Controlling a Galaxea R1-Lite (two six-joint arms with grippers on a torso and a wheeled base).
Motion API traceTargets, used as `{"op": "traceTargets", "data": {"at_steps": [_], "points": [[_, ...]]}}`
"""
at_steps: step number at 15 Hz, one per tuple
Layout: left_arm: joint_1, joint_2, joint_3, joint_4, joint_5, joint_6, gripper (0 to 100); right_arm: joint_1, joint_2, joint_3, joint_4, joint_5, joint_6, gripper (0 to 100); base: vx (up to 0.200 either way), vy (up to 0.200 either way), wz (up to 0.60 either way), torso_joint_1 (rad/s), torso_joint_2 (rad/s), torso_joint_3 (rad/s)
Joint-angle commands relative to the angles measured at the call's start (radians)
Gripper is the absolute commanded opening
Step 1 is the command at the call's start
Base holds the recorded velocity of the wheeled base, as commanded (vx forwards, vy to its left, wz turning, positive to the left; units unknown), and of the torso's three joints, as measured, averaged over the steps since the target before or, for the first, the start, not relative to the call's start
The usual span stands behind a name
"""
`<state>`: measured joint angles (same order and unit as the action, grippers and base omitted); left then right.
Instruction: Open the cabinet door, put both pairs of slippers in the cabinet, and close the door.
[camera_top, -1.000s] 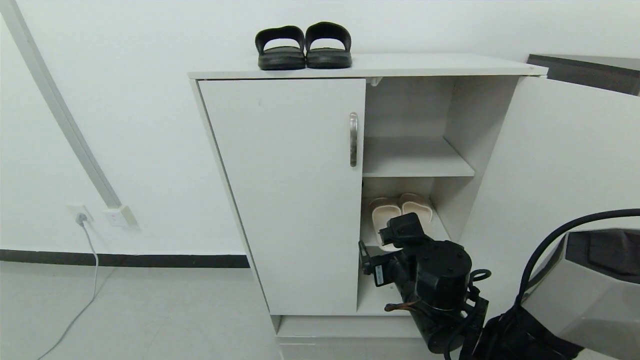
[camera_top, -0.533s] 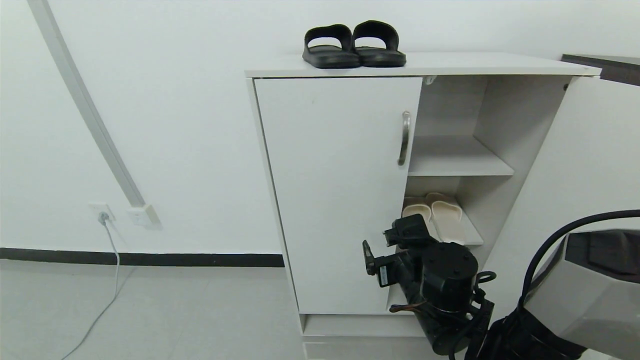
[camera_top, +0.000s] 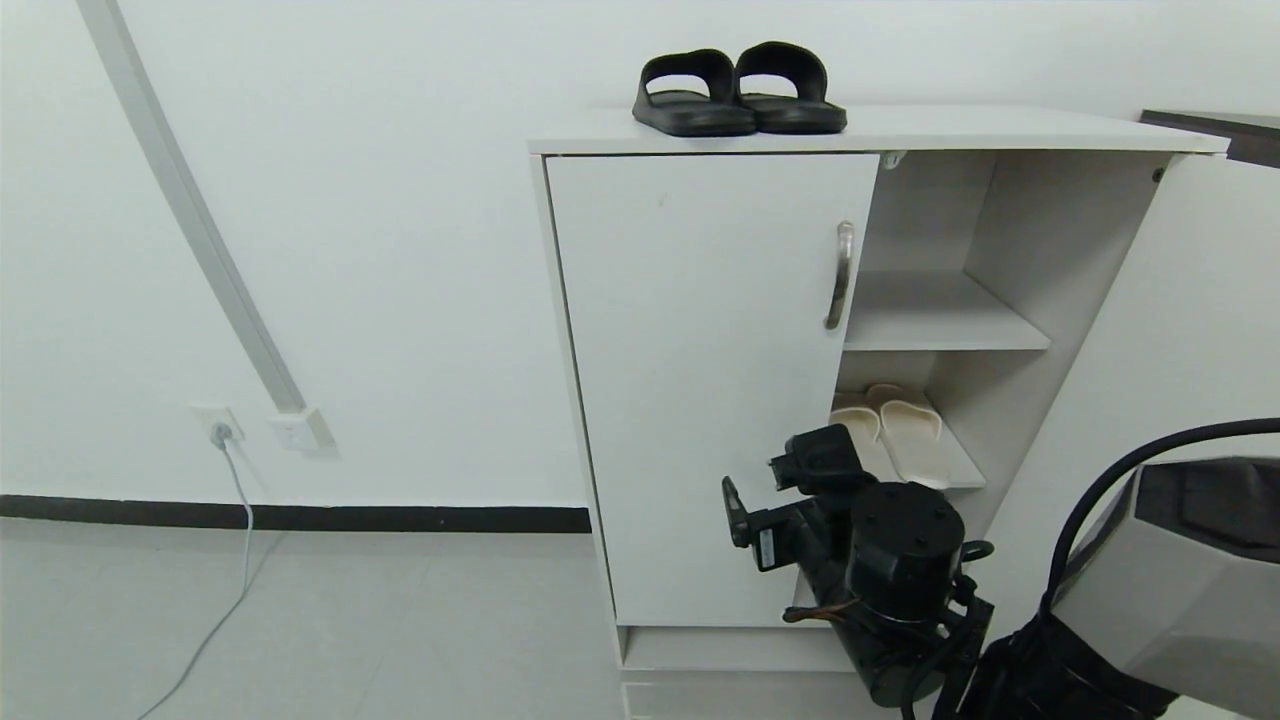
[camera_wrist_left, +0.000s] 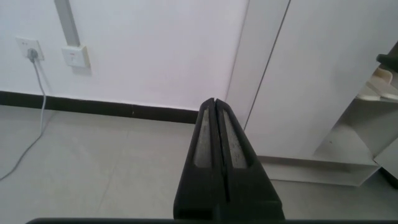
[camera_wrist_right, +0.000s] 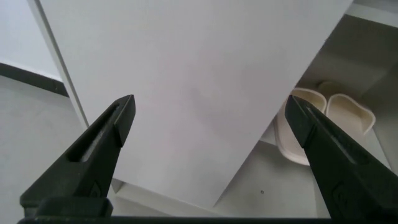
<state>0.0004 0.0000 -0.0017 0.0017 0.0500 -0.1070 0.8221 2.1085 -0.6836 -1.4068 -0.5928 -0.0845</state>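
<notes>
The black slippers (camera_top: 740, 92) stand side by side on top of the white cabinet (camera_top: 1000, 128). Its right door (camera_top: 1190, 300) is swung wide open; the left door (camera_top: 710, 380) with a metal handle (camera_top: 840, 275) is closed. The cream slippers (camera_top: 900, 435) lie on the middle shelf inside, also seen as cream slippers (camera_wrist_right: 323, 121) past the door's edge. My right gripper (camera_wrist_right: 208, 112) is open and empty, low in front of the closed left door (camera_wrist_right: 199, 74). My left gripper (camera_wrist_left: 214, 107) is shut on nothing, above the floor left of the cabinet (camera_wrist_left: 311, 74).
The upper shelf (camera_top: 940, 320) inside holds nothing. Two wall sockets (camera_top: 255, 428) sit low at the left, a cable (camera_top: 215, 610) trailing onto the grey floor (camera_top: 300, 620). A grey conduit (camera_top: 190, 210) slants down the wall. A dark-topped unit (camera_top: 1230, 130) stands behind the cabinet.
The whole head picture has shifted, so the camera has moved: the cabinet now sits farther right in view. The right arm keeps its place in the picture, now facing the closed left door.
</notes>
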Motion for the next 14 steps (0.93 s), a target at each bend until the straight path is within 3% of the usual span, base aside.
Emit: {"op": "traceTargets", "data": {"at_steps": [1, 14], "points": [[0.001, 0.000, 0.000, 0.000, 0.001, 0.000, 0, -0.009, -0.010, 0.003, 0.000, 0.021, -0.005, 100, 0.000, 0.000, 0.00, 0.000, 0.00, 0.000], [0.001, 0.000, 0.000, 0.000, -0.001, 0.001, 0, -0.014, 0.011, -0.017, -0.001, 0.050, -0.032, 100, 0.000, 0.000, 0.00, 0.000, -0.01, -0.003]]}}
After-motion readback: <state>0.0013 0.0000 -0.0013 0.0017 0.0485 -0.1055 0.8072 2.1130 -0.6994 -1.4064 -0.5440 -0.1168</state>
